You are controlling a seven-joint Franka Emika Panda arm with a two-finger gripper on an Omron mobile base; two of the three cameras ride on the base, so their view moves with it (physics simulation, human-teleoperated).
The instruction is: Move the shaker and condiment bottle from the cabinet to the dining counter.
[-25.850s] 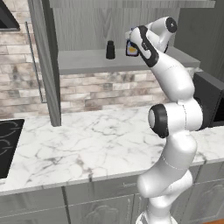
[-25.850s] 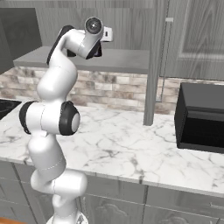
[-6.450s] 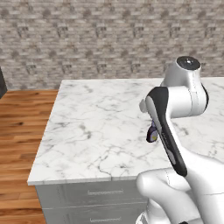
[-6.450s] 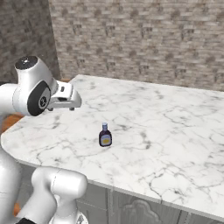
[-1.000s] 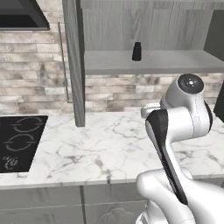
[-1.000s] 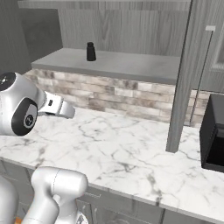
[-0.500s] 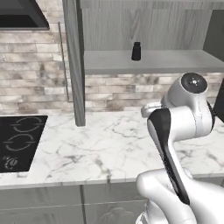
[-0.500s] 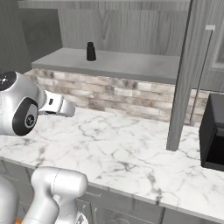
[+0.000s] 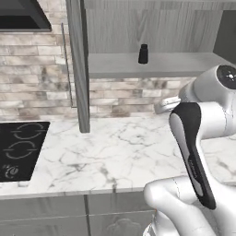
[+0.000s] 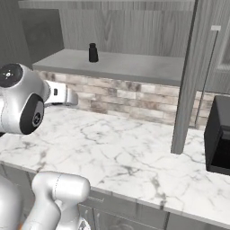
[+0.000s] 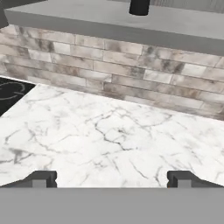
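Observation:
The shaker [image 9: 143, 54] [image 10: 93, 52], small and all black, stands upright on the grey inner shelf of the open cabinet [image 9: 175, 64] [image 10: 130, 67]. In the hand view the shaker [image 11: 139, 6] is cut off by the top edge. My gripper [image 10: 71, 96] [image 11: 111, 179] hovers over the marble worktop, below the shelf and well short of the shaker. Its fingers are spread wide and hold nothing. The condiment bottle and the dining counter are out of view.
The open cabinet door [image 9: 76, 69] [image 10: 191, 76] hangs edge-on well above the marble worktop [image 9: 115, 152]. A black cooktop [image 9: 18, 150] lies at the worktop's left end under a range hood [image 9: 18, 16]. A black appliance [image 10: 220, 134] stands at the right. Brick backsplash [image 11: 109, 65] runs under the shelf.
The arm's upper joints have swung to the right in the left base view and the hand has risen a little toward the shelf. The shaker and the base have stayed put.

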